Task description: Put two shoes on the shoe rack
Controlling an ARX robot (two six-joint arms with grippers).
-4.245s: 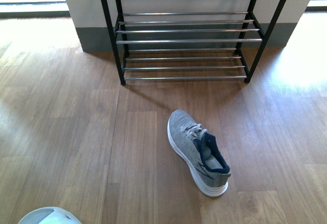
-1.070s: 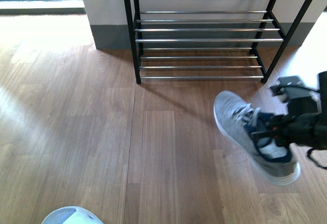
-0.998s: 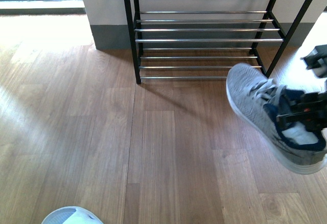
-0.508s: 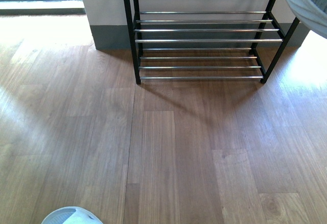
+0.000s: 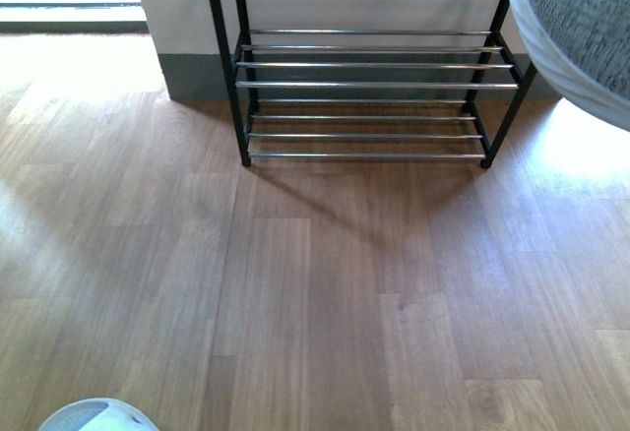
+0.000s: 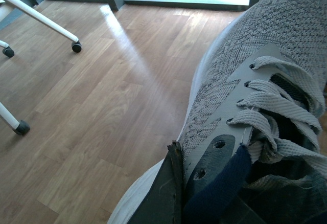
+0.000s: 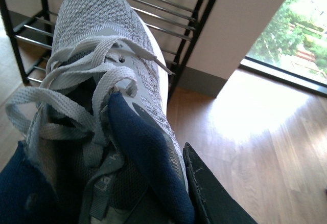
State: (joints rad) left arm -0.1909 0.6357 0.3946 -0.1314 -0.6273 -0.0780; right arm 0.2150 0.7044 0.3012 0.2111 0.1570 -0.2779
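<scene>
- Wood floor fronts the shoe rack.
- Right gripper clamps a grey sneaker at the collar, aloft near the rack's right end, toe pointing at its bars.
- Left gripper holds the same grey sneaker.

I have the four-tier black-framed shoe rack with chrome bars standing at the far edge of the wooden plank floor, backed against the wall. The grey knit sneaker with a white sole hangs above the floor before the rack's right end. The pale blue rubber slide lies at the near left corner, well apart from both.
</scene>
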